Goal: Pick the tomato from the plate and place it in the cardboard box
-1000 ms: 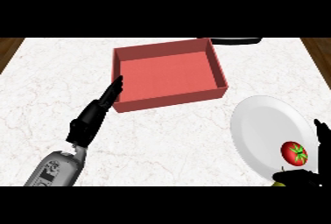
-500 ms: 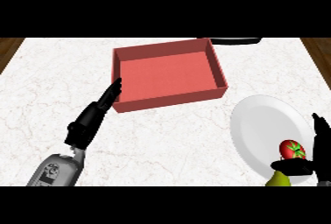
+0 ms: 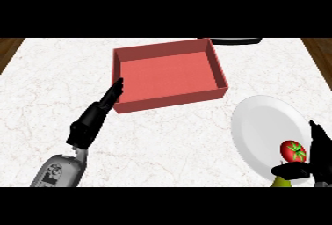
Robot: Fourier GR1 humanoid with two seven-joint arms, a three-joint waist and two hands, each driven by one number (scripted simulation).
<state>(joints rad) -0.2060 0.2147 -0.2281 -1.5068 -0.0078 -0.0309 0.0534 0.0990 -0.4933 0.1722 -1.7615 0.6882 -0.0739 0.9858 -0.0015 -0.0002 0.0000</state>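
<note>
Tomato [image 3: 293,150] sits on the white plate [image 3: 259,127], at its lower right rim, green stem cap facing up. Not lifted yet, in my read.

Right hand [image 3: 314,162] is at the picture's lower right edge, bracketing the tomato: fingers [image 3: 319,136] rise just right of it, thumb [image 3: 292,169] lies just under it. Nothing curls round the fruit, so I'd call the hand unclenched and not gripping. Can't tell if either side actually touches the skin.

Something yellow-green [image 3: 280,182] pokes up at the bottom edge below the thumb; too little of it shows to name.

Handling guess: tomato should be light, round, smooth-skinned, so slippery and prone to roll on the plate's glossy surface. Flesh is soft and will bruise or split if squeezed hard. Best hold: across the widest part, thumb and fingers on opposite sides, stem up, fingers wrapping slightly under the belly so it can't squirt out. Avoid pinching at the stem cap. Plate may slide if pushed sideways.

Red box [image 3: 170,74] is well apart, up and left across the marble counter [image 3: 182,145], open top, nothing visible inside.

Left hand [image 3: 97,117] has its fingers straight, holding nothing, fingertips just beside the box's near left corner.
</note>
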